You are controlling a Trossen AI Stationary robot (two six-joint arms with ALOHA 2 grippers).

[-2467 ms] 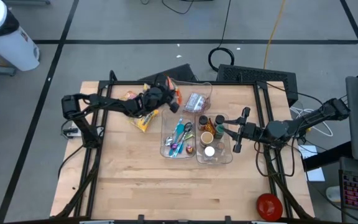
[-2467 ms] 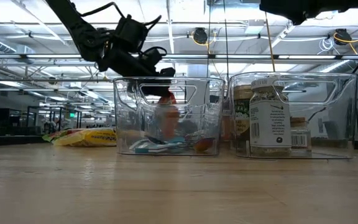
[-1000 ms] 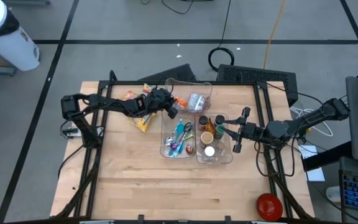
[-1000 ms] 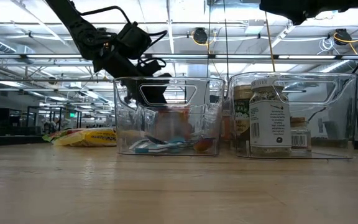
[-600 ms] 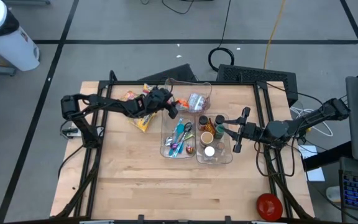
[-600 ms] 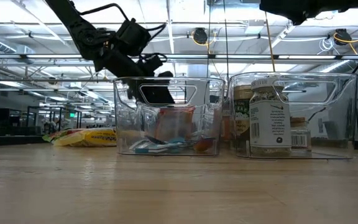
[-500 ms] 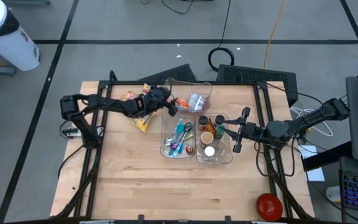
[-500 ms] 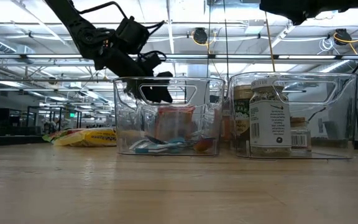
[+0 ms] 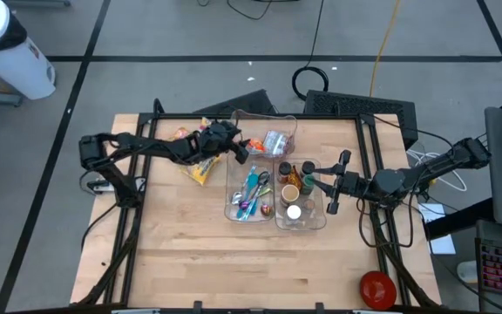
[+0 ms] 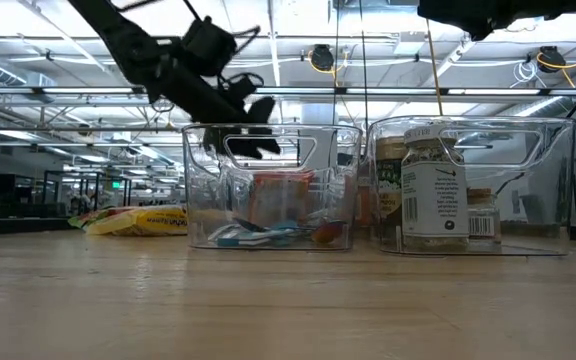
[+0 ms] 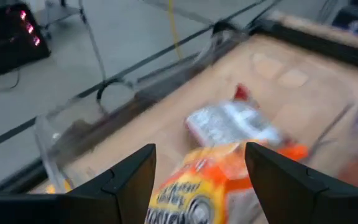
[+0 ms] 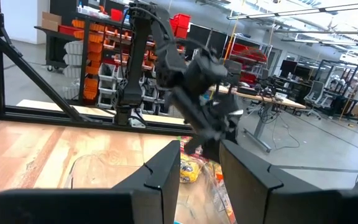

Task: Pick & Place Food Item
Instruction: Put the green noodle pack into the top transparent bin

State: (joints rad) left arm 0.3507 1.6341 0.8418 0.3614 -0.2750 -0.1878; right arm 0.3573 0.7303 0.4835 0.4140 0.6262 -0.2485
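Orange snack bag [image 11: 211,183] sits below the left gripper [image 9: 234,148], whose fingers are open and empty above the clear bin [image 9: 268,131].

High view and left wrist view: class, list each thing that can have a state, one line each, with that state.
left gripper: open, empty, above the far bin
orange packet: lying in the far bin
silver packet: lying beside it
yellow bag: flat on the table, outside the bins
labelled jar: upright, lid on
right gripper: waiting at the jar bin
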